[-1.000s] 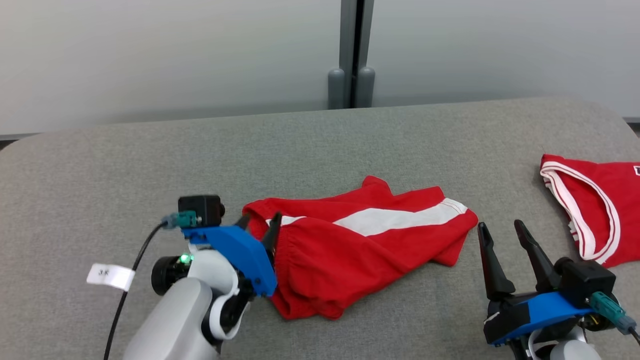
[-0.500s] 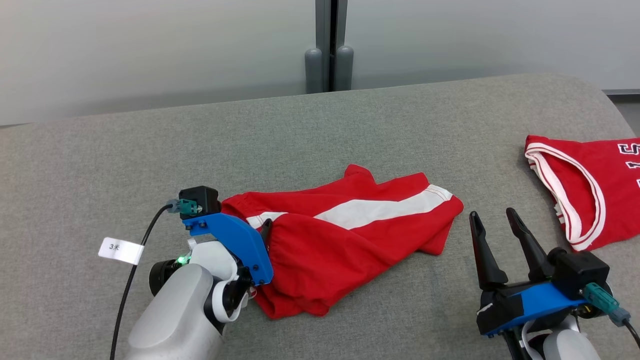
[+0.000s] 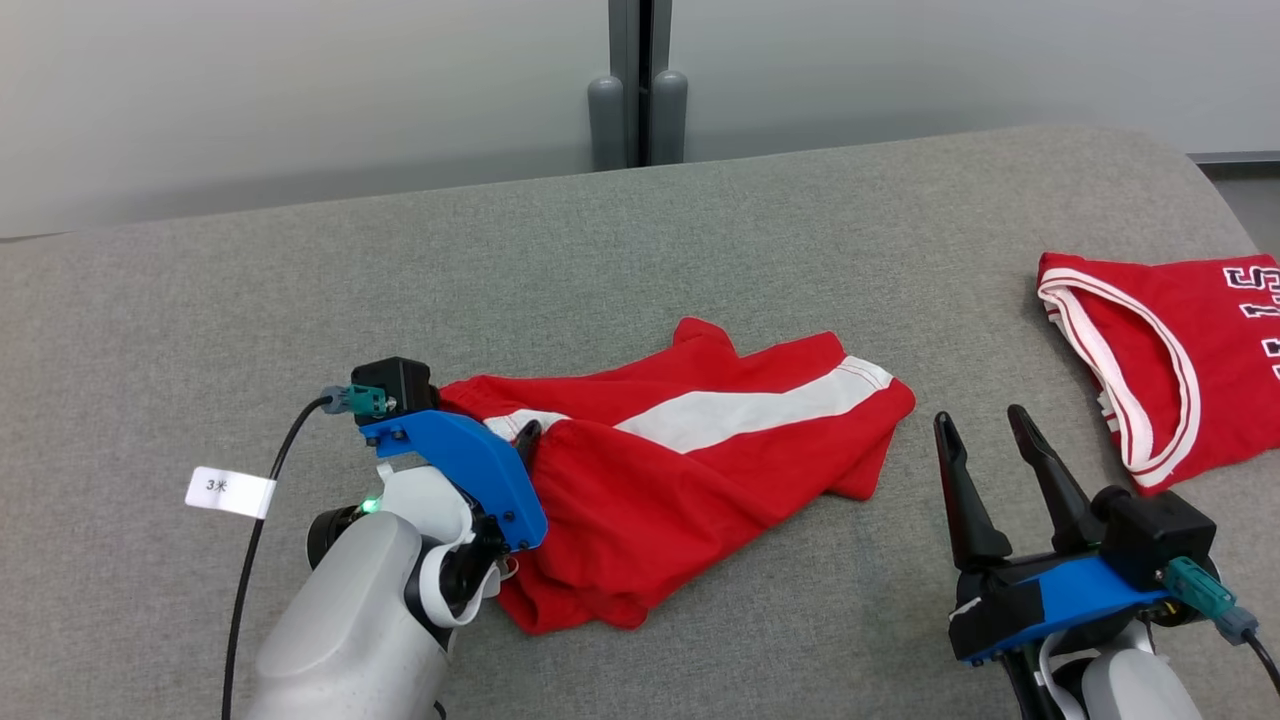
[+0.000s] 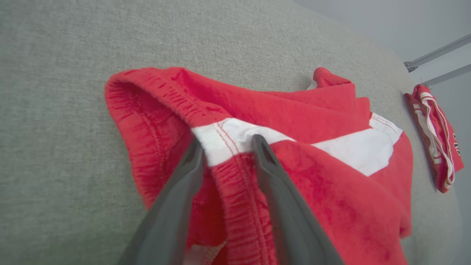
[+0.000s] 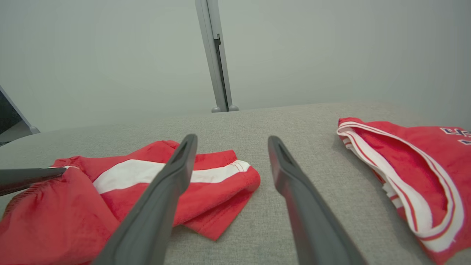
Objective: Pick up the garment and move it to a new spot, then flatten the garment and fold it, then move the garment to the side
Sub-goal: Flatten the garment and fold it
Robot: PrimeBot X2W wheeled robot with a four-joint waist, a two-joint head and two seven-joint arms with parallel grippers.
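The garment, red shorts (image 3: 700,450) with a white side stripe, lies crumpled in the middle of the grey padded table (image 3: 600,270). My left gripper (image 3: 515,435) is at the shorts' left end, on the elastic waistband. In the left wrist view its jaws (image 4: 227,141) straddle the waistband (image 4: 235,191), one finger inside the waist opening and one on top, still apart. My right gripper (image 3: 978,418) hovers open just right of the shorts' leg hem, holding nothing. The right wrist view shows its fingers (image 5: 232,139) spread over bare table beside the shorts (image 5: 128,173).
A red jersey (image 3: 1210,350) with white trim and lettering lies at the table's right edge, also in the right wrist view (image 5: 412,158). A white cable tag (image 3: 230,490) hangs beside my left arm. A grey post (image 3: 635,90) stands behind the table against a pale wall.
The camera has shifted, sliding the whole scene left and up. My left gripper has pushed onto the waistband and its jaws have narrowed around it. The right gripper stays open.
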